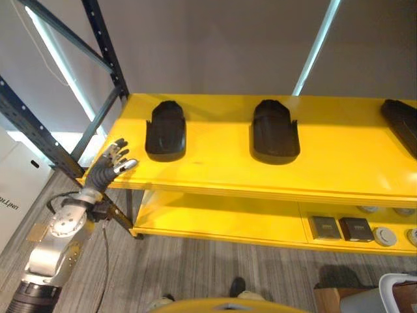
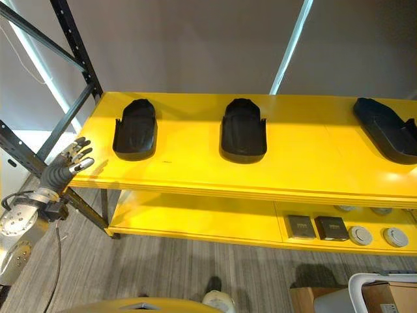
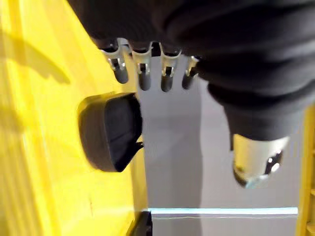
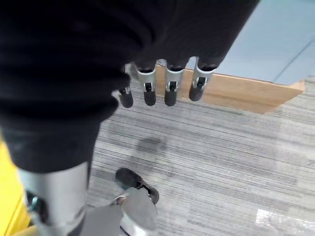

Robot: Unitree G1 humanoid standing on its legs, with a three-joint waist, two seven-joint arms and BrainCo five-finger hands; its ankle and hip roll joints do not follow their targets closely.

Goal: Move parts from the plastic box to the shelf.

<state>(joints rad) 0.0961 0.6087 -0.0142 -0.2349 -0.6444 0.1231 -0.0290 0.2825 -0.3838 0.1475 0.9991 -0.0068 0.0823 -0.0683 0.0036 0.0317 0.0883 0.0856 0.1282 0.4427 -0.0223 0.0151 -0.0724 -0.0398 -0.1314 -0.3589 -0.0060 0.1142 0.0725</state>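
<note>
Now — left hand [image 1: 112, 163] open, empty.

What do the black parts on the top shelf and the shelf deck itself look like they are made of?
The black parts look like moulded plastic with a matte to satin finish: uniform black, rounded edges, only soft highlights. It could be rubber; the look leaves that open. The shelf deck looks like painted sheet metal: an even glossy yellow coat that reflects light, with a folded front lip. The dark uprights look like perforated steel.
</note>
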